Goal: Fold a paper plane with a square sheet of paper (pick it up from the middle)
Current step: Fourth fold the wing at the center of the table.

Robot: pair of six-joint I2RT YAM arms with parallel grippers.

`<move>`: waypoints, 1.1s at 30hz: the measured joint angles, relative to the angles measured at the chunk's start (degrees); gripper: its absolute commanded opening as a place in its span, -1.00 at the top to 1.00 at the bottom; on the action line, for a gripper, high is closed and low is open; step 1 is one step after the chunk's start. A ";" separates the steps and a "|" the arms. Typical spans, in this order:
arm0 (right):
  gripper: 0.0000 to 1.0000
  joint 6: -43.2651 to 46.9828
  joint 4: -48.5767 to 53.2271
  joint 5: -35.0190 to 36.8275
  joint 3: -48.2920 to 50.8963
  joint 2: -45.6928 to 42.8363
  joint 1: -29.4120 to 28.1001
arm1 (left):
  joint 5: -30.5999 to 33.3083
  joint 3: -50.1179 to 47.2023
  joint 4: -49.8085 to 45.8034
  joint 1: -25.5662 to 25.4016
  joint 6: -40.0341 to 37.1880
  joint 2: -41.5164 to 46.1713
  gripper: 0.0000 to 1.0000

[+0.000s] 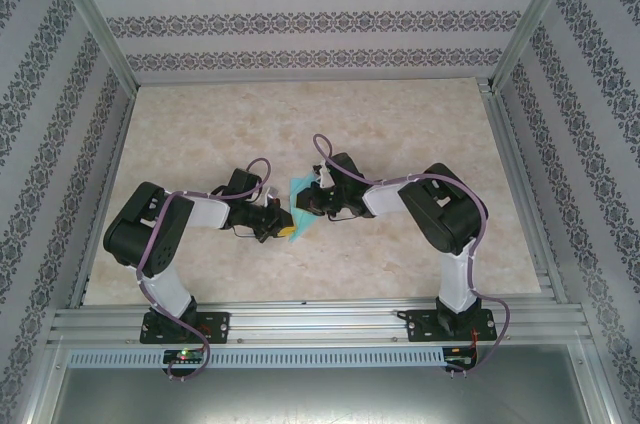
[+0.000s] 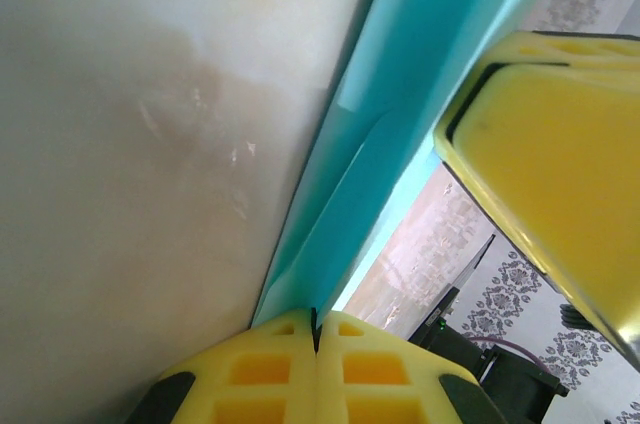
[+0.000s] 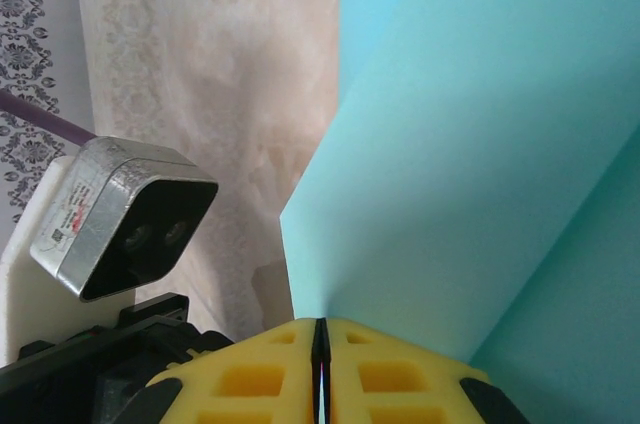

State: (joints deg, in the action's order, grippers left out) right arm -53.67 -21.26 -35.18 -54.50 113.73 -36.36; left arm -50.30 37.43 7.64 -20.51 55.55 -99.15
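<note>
The turquoise sheet of paper (image 1: 299, 190) hangs above the table between both arms, folded into layers along a crease. Whether it has a paper plane's shape I cannot tell. My left gripper (image 1: 284, 228) is shut on its lower edge; in the left wrist view the yellow pads (image 2: 270, 369) pinch the paper (image 2: 400, 74), which runs up and to the right. My right gripper (image 1: 308, 202) is slightly open on the other side. In the right wrist view the broad paper (image 3: 480, 144) rises out of the slightly open gripper (image 3: 320, 344). The right gripper's yellow finger (image 2: 545, 159) stands close beside the paper.
The marble-patterned table (image 1: 400, 124) spreads behind and to both sides of the arms. Aluminium frame posts and patterned walls (image 1: 300, 14) enclose it. The left wrist's silver camera housing (image 3: 120, 214) sits very near the right gripper.
</note>
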 measured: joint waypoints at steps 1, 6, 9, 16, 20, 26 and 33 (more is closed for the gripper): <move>0.75 0.00 0.02 0.00 0.00 0.13 0.04 | 0.00 0.04 -0.17 0.00 -0.02 0.00 1.00; 0.75 0.02 0.44 0.42 0.00 0.20 0.24 | 0.02 0.52 -1.33 0.00 -0.55 -0.02 1.00; 0.75 0.13 0.90 0.63 0.00 0.22 0.24 | -0.04 0.94 -2.14 0.00 -1.09 -0.20 0.99; 0.74 1.51 2.93 0.59 -1.16 0.74 0.22 | -0.04 1.11 -2.69 0.00 -1.70 -0.24 0.82; 0.73 1.81 3.67 -0.13 -2.03 1.22 0.22 | -0.24 1.20 -2.84 0.02 -2.75 -0.22 0.76; 0.73 2.82 5.64 -0.72 -3.43 1.81 0.22 | 0.87 1.27 -4.57 0.02 -4.61 0.46 0.86; 0.71 2.80 6.23 -1.38 -3.91 2.05 0.11 | 2.43 1.60 -7.04 0.00 -6.95 0.98 1.00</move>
State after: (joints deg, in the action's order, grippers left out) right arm -50.87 -15.03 -36.56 -58.41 115.79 -36.25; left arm -47.88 39.03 0.60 -20.51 48.60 -98.17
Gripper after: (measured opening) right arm 0.141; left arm 0.062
